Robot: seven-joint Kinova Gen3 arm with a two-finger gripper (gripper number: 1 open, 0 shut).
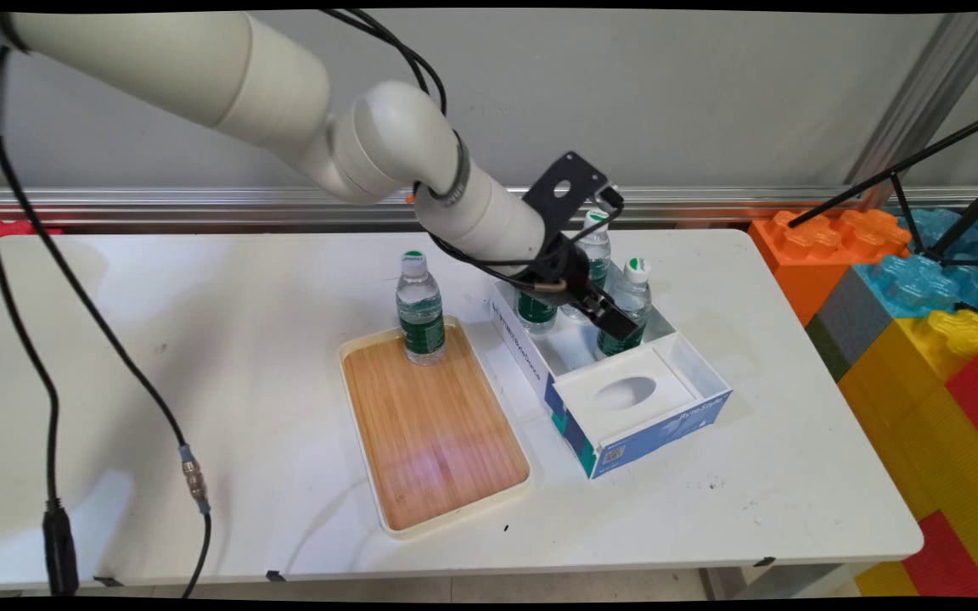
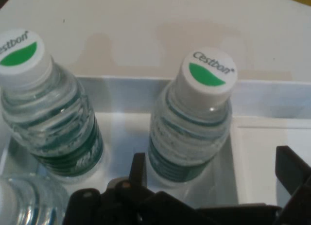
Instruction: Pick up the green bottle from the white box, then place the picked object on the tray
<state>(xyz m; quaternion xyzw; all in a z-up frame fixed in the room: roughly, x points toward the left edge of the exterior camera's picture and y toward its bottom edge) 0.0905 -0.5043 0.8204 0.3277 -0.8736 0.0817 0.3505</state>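
The white table (image 1: 200, 339) is filling most of the frame, carrying at its centre a wooden tray (image 1: 438, 441) with one water bottle (image 1: 419, 310) standing at its upper end. Right of it, a blue-and-white box (image 1: 650, 416) is holding three more bottles in its upper compartment. The gripper (image 1: 616, 322) is hovering with fingers spread apart on either side of the nearest boxed bottle (image 2: 197, 123), not touching it, another bottle (image 2: 46, 108) standing at left.
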